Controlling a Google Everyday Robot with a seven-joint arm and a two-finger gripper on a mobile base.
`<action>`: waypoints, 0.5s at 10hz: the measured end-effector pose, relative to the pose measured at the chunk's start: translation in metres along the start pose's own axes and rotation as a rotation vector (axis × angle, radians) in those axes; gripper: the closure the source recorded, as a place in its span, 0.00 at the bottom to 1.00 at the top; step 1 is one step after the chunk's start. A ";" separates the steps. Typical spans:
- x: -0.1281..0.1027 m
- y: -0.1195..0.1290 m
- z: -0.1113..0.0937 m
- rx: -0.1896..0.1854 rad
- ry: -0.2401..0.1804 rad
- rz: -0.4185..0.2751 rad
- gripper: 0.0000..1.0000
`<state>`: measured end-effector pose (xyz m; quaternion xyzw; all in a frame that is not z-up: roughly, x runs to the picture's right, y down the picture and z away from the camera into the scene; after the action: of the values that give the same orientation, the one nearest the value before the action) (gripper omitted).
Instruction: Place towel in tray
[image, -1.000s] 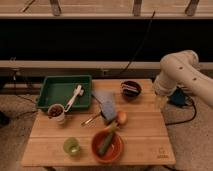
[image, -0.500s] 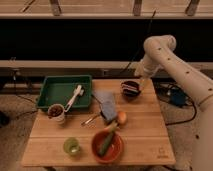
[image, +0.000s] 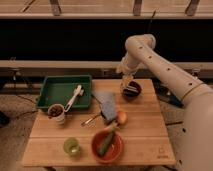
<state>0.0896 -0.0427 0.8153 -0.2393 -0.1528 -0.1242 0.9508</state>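
The towel (image: 101, 95), a thin pale grey-blue cloth, lies flat on the wooden table just right of the tray. The dark-green tray (image: 54, 81) sits at the table's back left, with a white utensil (image: 75, 95) lying across its front rim. My gripper (image: 128, 84) hangs at the end of the white arm, over the back of the table. It is right above a dark bowl (image: 134, 91) and to the right of the towel, apart from it.
A darker blue sponge (image: 109, 109) lies just in front of the towel. A spoon (image: 90, 120) and an orange fruit (image: 121, 117) lie mid-table. An orange bowl (image: 107, 145) holding a green item, a green cup (image: 72, 146) and a white cup (image: 56, 112) stand nearer the front.
The arm has swung left from beyond the table's right side, bringing the gripper over the dark bowl. The towel and the other things have not moved.
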 end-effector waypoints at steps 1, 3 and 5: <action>-0.013 0.002 0.006 -0.004 -0.012 -0.031 0.35; -0.026 0.005 0.020 -0.011 -0.025 -0.067 0.35; -0.042 0.009 0.045 -0.024 -0.037 -0.104 0.35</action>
<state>0.0432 -0.0059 0.8346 -0.2446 -0.1809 -0.1707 0.9372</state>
